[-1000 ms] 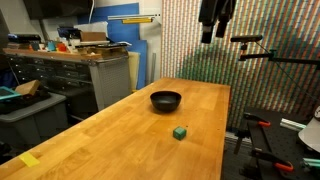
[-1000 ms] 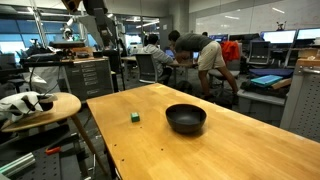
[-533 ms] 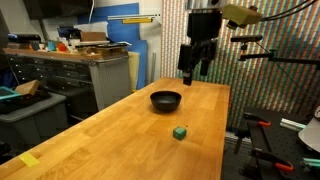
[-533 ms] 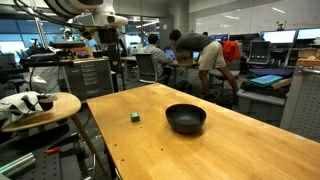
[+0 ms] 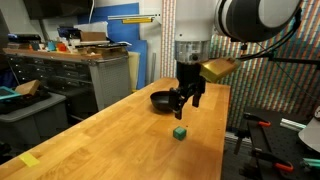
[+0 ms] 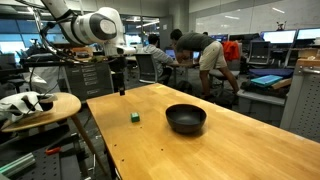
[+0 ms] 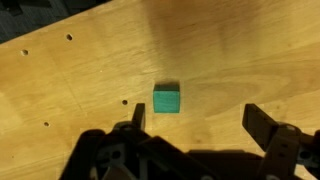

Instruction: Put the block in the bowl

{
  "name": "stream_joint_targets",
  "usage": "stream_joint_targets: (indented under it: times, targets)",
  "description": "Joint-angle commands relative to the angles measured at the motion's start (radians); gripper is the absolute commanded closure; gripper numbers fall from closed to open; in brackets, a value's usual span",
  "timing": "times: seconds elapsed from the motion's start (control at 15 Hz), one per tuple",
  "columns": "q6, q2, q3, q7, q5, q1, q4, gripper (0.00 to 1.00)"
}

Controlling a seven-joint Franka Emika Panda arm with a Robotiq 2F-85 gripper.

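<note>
Down from high up half a second ago, the jaws hover wide apart, empty, above the block [image 7: 166, 99].
It is a small green cube, resting on the wooden surface [image 5: 110, 135], near the black bowl [image 6: 186, 118].

No readable text, label, brand or number in any view; screens [image 6: 280, 38] in the office background of an exterior view are lit but too small and blurred to make out
</note>
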Motion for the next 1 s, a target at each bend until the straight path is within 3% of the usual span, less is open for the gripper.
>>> stream_joint_targets:
  times: [0.0,0.73,0.8,0.93]
  targets:
    - [0.104,0.097,-0.096,0.088,-0.086,0.056,0.017,0.00]
    - [0.293,0.339,-0.293,0.052,-0.067,0.190,0.061,0.00]
    - [0.306,0.348,-0.307,0.050,-0.063,0.204,0.066,0.25]
    - [0.337,0.357,-0.358,0.069,-0.085,0.254,0.070,0.33]
